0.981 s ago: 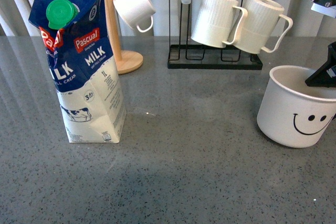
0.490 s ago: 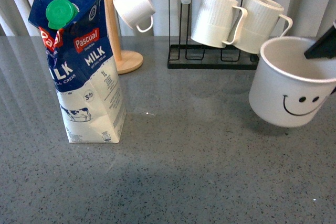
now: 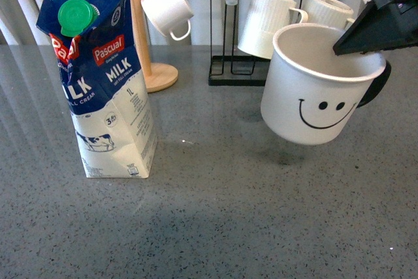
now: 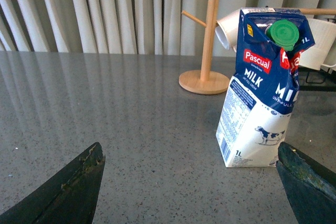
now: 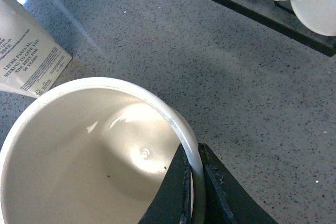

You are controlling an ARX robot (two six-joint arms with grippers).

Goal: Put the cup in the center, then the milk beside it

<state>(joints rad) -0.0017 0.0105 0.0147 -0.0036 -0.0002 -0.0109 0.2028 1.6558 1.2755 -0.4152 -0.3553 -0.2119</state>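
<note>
The cup [image 3: 313,96], a wide white mug with a black smiley face and black handle, hangs tilted above the grey table at the right of centre. My right gripper [image 3: 356,47] is shut on its rim near the handle; in the right wrist view the two fingers [image 5: 176,192] pinch the cup's [image 5: 89,156] wall, one inside and one outside. The milk [image 3: 98,83], a tall blue-and-white Pascual carton with a green cap, stands upright at the left. In the left wrist view my left gripper [image 4: 191,179] is open, low over the table, with the milk [image 4: 262,93] ahead of it.
A black wire rack [image 3: 268,73] with two ribbed white mugs [image 3: 268,24] stands at the back, right behind the lifted cup. A wooden mug tree [image 3: 140,31] holding a small white cup [image 3: 168,9] stands behind the milk. Curtains close off the back.
My right gripper has lifted the cup off the table at the far right and carried it up and leftward toward the middle. The milk and left gripper have stayed put.
</note>
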